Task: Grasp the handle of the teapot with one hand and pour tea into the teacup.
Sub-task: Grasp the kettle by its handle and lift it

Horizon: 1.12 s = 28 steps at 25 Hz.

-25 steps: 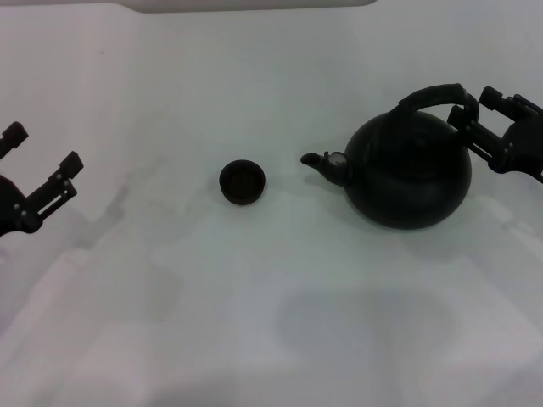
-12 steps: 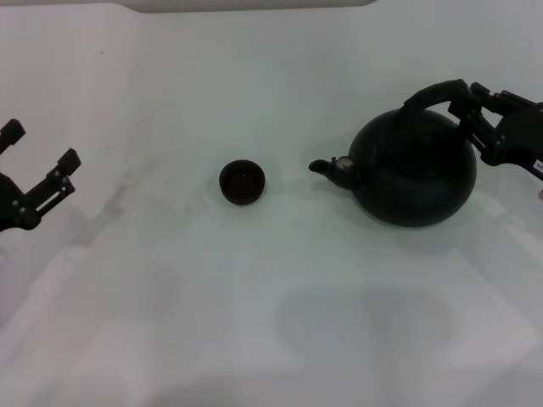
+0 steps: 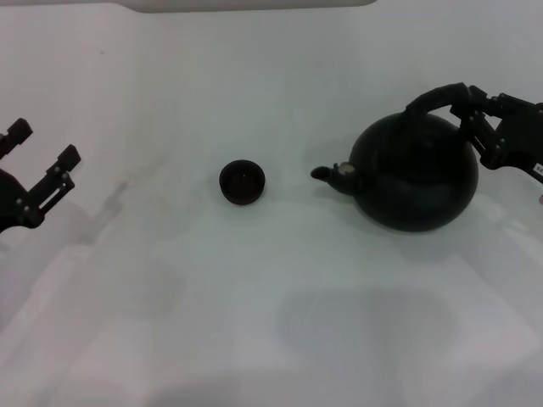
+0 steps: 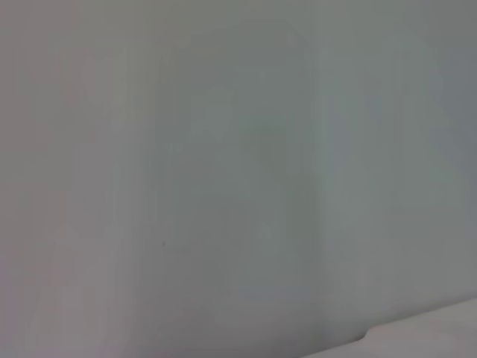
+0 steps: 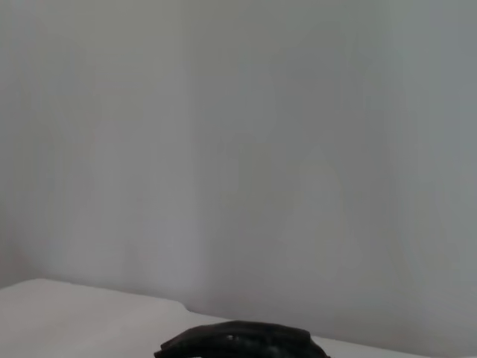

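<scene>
Grasp step: right end effector (image 3: 472, 108) straddles the handle (image 3: 437, 97), closure unclear. Next: lift pot (image 3: 414, 174), tip toward cup (image 3: 242, 182).

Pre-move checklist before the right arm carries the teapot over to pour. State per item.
1. Right gripper at the handle: ok, its fingers sit on the handle's right end.
2. Grip closed firmly: cannot tell, the head view does not show how the fingers meet around it.
3. Teapot upright, spout facing the teacup: ok.
4. Teacup upright with its mouth open upward: ok.
5. Path from spout to teacup free: ok, only bare table between them.
6. Left gripper out of the way: ok, open at the table's left edge, far from the cup.
</scene>
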Tool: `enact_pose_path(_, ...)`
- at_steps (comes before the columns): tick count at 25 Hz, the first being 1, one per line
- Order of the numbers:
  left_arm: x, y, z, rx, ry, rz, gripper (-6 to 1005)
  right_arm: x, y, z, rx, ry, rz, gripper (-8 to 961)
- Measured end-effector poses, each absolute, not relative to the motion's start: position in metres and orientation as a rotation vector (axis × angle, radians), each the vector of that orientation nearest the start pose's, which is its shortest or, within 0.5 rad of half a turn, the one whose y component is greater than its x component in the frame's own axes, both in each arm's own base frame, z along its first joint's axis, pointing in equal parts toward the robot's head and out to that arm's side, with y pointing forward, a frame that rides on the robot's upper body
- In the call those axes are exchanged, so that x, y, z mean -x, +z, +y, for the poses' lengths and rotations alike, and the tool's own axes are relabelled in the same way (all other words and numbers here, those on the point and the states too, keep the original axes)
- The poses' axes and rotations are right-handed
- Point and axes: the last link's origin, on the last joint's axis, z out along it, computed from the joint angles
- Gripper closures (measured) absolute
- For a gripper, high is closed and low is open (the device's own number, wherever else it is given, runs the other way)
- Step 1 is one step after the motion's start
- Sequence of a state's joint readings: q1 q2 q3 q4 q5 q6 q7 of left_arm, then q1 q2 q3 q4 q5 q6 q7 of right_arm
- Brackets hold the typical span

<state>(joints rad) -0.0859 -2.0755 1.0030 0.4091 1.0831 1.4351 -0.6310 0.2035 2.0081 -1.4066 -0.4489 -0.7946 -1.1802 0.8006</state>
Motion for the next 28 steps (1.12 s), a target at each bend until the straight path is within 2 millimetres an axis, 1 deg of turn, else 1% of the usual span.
enact_pose_path(1,0.355,0.007,0.227,2.012,-0.804,-0.464,241,-0.335,-0.007,0.285,2.123,0.793,0.605,752)
enact_pose_path(9,0.355,0.006,0.225,2.012,-0.804,-0.459,277,-0.331,-0.012,0.285,2.159,0.748,0.499,764)
enact_pose_path(15,0.355,0.006,0.224,2.012,-0.805,-0.462,296,-0.317,-0.015,0.291,2.196,0.747,0.392,776)
enact_pose_path(18,0.356,0.005,0.223,2.012,-0.805,-0.471,297,-0.311,-0.014,0.295,2.196,0.748,0.359,791)
enact_pose_path(24,0.355,0.003,0.218,2.018,-0.818,-0.471,298,-0.297,-0.017,0.303,2.221,0.727,0.276,792)
enact_pose_path(28,0.355,0.003,0.216,2.021,-0.827,-0.470,299,-0.292,-0.017,0.307,2.222,0.714,0.246,795)
